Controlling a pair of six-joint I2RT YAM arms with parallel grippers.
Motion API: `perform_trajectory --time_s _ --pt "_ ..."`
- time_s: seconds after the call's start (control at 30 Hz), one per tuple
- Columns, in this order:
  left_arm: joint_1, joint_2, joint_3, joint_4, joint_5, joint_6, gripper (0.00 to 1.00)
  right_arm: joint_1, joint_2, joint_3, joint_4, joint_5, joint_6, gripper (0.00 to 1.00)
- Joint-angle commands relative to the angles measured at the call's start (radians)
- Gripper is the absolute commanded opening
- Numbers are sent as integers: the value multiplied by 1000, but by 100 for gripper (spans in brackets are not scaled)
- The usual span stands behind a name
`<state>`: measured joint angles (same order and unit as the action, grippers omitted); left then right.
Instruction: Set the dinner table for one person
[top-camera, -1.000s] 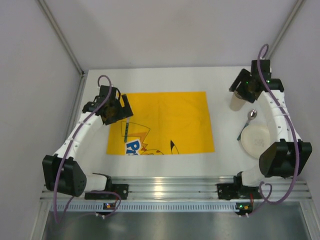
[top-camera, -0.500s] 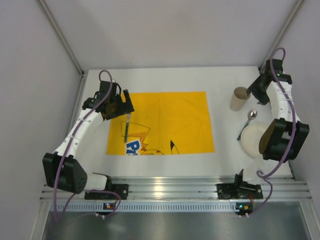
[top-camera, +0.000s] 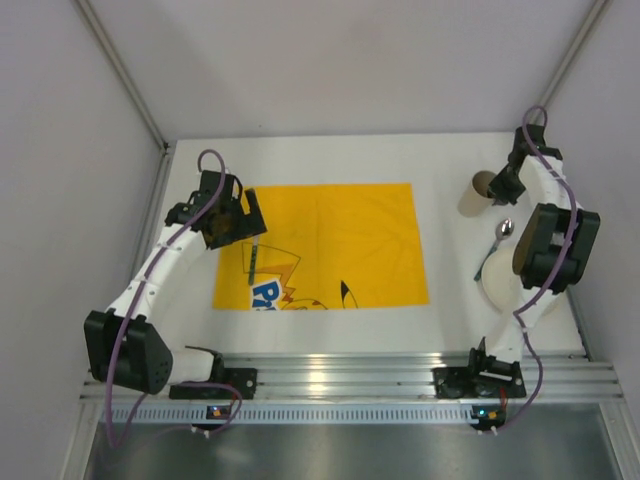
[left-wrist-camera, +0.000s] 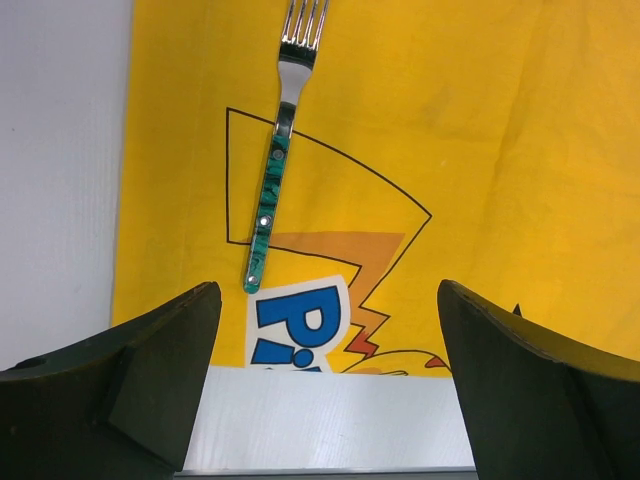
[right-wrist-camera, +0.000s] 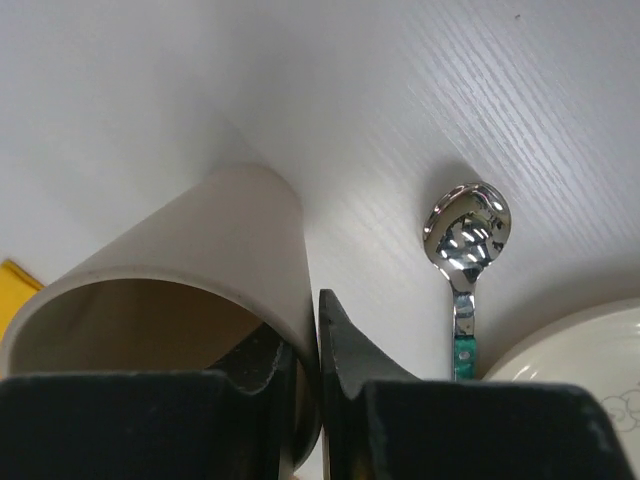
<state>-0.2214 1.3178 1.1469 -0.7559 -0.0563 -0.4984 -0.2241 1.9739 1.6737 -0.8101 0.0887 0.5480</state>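
Note:
The white dinner table (top-camera: 330, 160) carries a yellow cartoon-print cloth (top-camera: 330, 240). A green-handled fork (top-camera: 253, 260) lies on the cloth's left part. My left gripper (top-camera: 246, 215) hovers over it, open and empty; in the left wrist view the fork (left-wrist-camera: 277, 150) lies ahead of the wide-open left gripper (left-wrist-camera: 330, 340). At the far right stands a beige cup (top-camera: 478, 197). My right gripper (top-camera: 503, 186) is shut on its rim: in the right wrist view the right gripper (right-wrist-camera: 308, 340) has one finger inside the cup (right-wrist-camera: 190, 260) and one outside its wall.
A green-handled spoon (top-camera: 497, 242) lies just in front of the cup, beside a white plate (top-camera: 503, 282) partly hidden by the right arm. In the right wrist view the spoon (right-wrist-camera: 465, 250) and the plate's rim (right-wrist-camera: 585, 345) lie right of the cup. Walls close in the table.
My right gripper has shifted to the cup's right rim and shut on its wall; that arm has folded up over the plate. The left arm has barely shifted.

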Motion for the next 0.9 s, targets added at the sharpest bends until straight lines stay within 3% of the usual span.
perform_trajectory --time_s 0.0,0.17,0.47,0.63,0.87 --pt "-3 -3 -3 29 -17 -2 95 12 -13 80 9 13 -13 0" --pt "-3 32 1 56 15 -26 94 72 -72 162 -32 14 -34 0" --pt "-6 104 50 73 30 -14 94 359 -126 176 -61 -36 16 0" --pt "-6 126 79 52 49 -12 93 460 -35 195 -69 2 6 0" --pt "-4 57 7 56 35 -12 94 514 155 371 -155 91 -46 0"
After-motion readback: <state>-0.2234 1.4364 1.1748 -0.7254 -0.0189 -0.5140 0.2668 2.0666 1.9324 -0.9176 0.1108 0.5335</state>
